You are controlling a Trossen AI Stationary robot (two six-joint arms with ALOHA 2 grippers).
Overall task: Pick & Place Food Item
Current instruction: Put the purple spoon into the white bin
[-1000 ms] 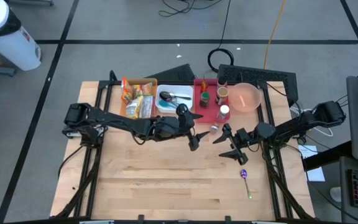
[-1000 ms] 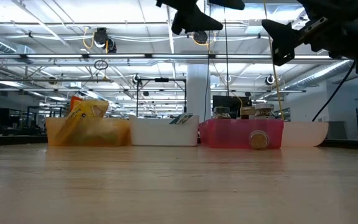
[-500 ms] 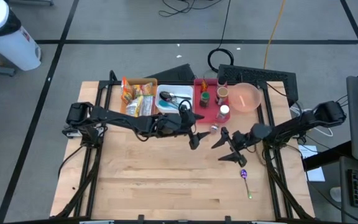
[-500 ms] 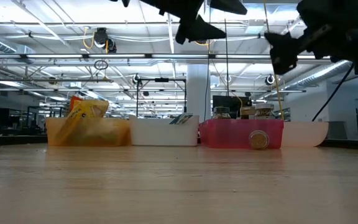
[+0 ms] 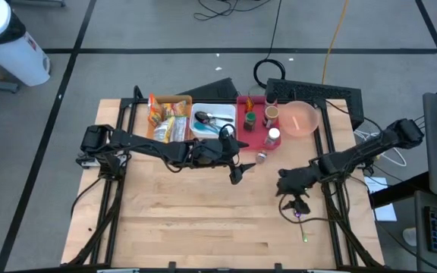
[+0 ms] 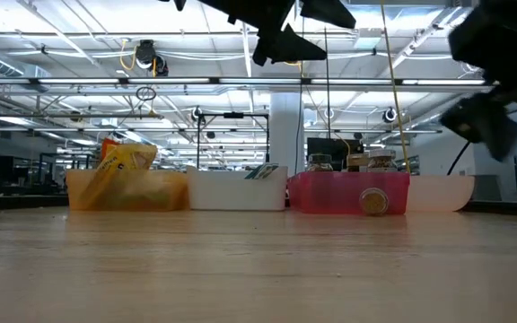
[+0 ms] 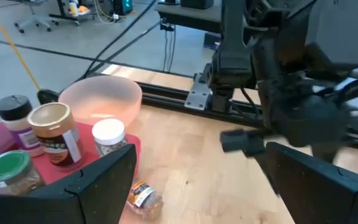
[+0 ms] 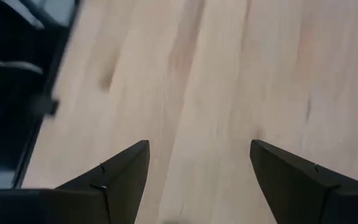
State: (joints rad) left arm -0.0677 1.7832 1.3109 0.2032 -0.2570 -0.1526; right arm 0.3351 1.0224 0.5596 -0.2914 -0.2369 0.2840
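While your left arm barely shifts, the high view shows your right gripper (image 5: 296,203) has swung from beside the red tray down toward five o'clock of the table (image 5: 203,220), and now hangs over the purple-headed spoon (image 5: 300,221) lying there. That takes it away from the small jar (image 5: 261,158) lying on its side on the wood just off the red tray (image 5: 243,140), which I judge to be the food item in play. The left gripper (image 5: 236,173) sits near table centre, just at nine o'clock of that jar. The orange bin (image 5: 155,135) holds snack packets (image 5: 168,121), the white bin (image 5: 194,133) holds utensils, and the pink bowl (image 5: 300,118) stands at the tray's three o'clock. No print on the packets can be read from above.

From the low view, the left gripper (image 6: 290,40) hangs high at twelve o'clock and the right arm's dark bulk has dropped lower at three o'clock. The jar (image 6: 374,202) rests against the tray front; its label is too small to read.

Through the left wrist view, your left fingers (image 7: 98,180) stand wide apart and empty, with the jar (image 7: 144,198) close ahead. Jars in the tray carry labels, a tan-lidded one (image 7: 53,132) included, but no words resolve.

Through the right wrist view, the right fingers (image 8: 120,177) are also spread wide over bare wood, holding nothing. Nothing is picked yet.
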